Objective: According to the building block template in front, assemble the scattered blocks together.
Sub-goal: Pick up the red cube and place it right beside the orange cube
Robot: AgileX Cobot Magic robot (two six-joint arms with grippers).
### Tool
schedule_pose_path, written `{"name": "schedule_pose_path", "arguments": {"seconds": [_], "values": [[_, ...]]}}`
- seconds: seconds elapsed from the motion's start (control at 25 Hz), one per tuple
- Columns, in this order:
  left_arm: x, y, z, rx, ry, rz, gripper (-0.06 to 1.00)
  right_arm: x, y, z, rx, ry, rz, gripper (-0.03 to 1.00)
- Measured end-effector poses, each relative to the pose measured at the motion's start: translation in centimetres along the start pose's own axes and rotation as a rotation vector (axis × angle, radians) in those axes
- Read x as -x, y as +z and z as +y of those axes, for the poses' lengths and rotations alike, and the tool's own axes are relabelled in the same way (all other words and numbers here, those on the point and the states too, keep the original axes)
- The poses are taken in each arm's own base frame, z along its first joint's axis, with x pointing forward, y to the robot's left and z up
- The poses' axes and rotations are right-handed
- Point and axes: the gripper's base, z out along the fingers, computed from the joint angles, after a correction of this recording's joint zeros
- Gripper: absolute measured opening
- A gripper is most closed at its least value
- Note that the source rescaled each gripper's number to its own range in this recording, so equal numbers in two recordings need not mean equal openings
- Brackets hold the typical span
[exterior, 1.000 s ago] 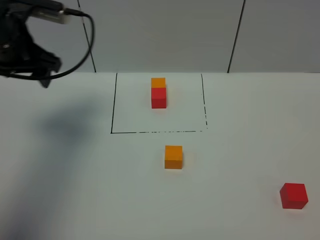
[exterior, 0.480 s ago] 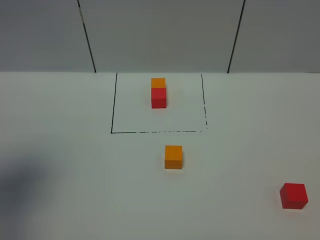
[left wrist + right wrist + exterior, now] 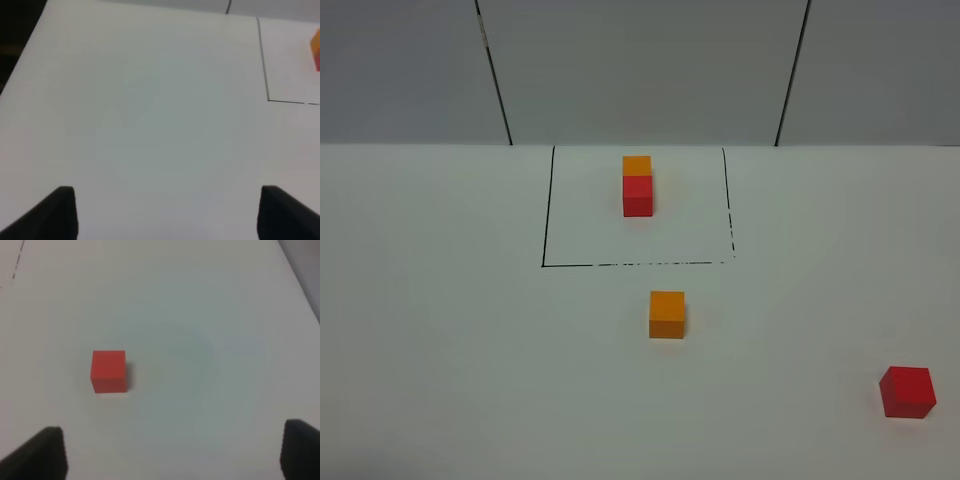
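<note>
Loose orange cube point(image 3: 667, 314) near black outline point(image 3: 547, 210), loose red cube point(image 3: 907, 391) well apart

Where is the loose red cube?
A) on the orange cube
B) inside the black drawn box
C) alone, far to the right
C: the loose matte red cube sits alone on the white table, right of the loose orange cube, outside the black outline.

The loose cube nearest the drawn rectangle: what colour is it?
The loose cube is orange, shown best in the exterior high view.
</note>
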Motion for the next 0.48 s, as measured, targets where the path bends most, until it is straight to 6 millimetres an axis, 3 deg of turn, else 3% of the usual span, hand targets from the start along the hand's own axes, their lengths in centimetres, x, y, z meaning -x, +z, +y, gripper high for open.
{"name": "schedule_pose_path", "arguments": {"seconds": [0.2,0.48], "values": [[-3.7,0.1,-0.2,-0.041,-0.021,-0.016,0.93,0.0,0.0,0.0,0.000,0.000,0.000,0.72],[-6.0,0.4,-0.3,-0.057,-0.024,-0.006,0.93,0.0,0.0,0.0,0.000,0.000,0.000,0.72]]}}
